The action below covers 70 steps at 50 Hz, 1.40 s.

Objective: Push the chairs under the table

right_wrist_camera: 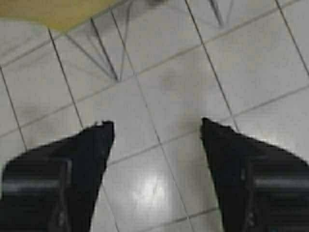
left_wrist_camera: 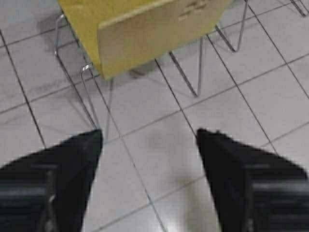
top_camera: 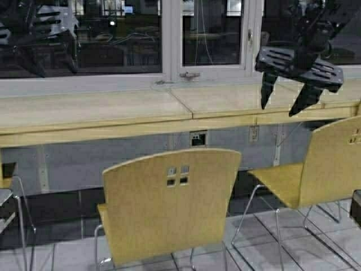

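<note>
The long pale-wood table runs along the window wall. One tan chair stands pulled out in front of it with its backrest towards me. A second chair stands at the right, turned at an angle. My right gripper is raised in front of the table's right part, open and empty, above the second chair. Its wrist view looks down on floor tiles and a chair edge. My left gripper is open and empty, high above a chair and the floor.
Dark windows with a white frame stand behind the table. A wall socket sits under the tabletop. Thin metal legs of another seat show at the far left. A dark object is at the right edge. The floor is grey tiles.
</note>
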### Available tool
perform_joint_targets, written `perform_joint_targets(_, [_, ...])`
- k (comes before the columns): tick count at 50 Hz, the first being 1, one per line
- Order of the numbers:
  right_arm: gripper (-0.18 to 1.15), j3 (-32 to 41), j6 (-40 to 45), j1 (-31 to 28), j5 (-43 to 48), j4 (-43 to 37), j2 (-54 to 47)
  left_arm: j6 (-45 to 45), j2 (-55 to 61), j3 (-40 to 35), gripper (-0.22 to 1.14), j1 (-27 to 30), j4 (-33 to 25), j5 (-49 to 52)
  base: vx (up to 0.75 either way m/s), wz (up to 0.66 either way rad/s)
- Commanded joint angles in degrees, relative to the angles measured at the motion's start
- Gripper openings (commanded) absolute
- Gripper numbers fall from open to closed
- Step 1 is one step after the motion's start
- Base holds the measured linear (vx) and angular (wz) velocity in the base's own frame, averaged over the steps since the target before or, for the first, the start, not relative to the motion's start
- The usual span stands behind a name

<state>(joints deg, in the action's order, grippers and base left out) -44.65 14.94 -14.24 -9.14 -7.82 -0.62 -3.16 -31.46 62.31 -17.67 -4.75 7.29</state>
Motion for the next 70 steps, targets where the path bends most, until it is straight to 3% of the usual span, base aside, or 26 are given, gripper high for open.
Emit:
perform_joint_targets(1, [0.90,1.2,-0.2,-0.2,0.4,0.0,0.9,-0.1,-0.4,-0.9,0.93,0.2,0.1,-0.3,0.30,0.00])
perform_joint_targets(10, [0.90,0.7,-0.4,-0.3,0.2,0.1,1.2,-1.1,0.4,-0.5,0.93,0.2,-0.3,1.2,0.31,0.00])
perform_joint_targets(25, [0.90,-0.6,0.7,-0.3,0.6,-0.2,1.5,-7.4,1.0,0.8,0.93,0.1,-5.6,1.8,0.26,0.01])
perform_joint_targets(32, [0.90,-1.6,2.4,-0.3,1.6,-1.8,0.4,-12.8,2.2,1.1,0.93,-1.9,-14.5,0.0,0.21,0.00])
perform_joint_targets(40, [0.90,-1.4,6.1,-0.3,3.5,-5.8,-0.7,-17.3,5.6,1.5,0.93,-9.7,-27.0,-8.0,0.13,0.02])
perform_joint_targets(54, [0.90,0.7,13.4,-0.3,6.6,-16.5,-4.9,-25.3,28.6,-3.3,0.93,-21.7,-50.2,-20.0,0.08,0.06])
perform_joint_targets(62, [0.90,2.1,15.6,-0.3,8.1,-22.3,-8.3,-31.2,41.4,-10.0,0.93,-28.0,-55.9,-23.9,0.05,0.05])
perform_joint_targets(70, [0.90,4.2,16.1,-0.6,8.1,-24.0,-12.0,-38.6,48.2,-12.7,0.93,-28.6,-57.1,-27.2,0.03,0.02])
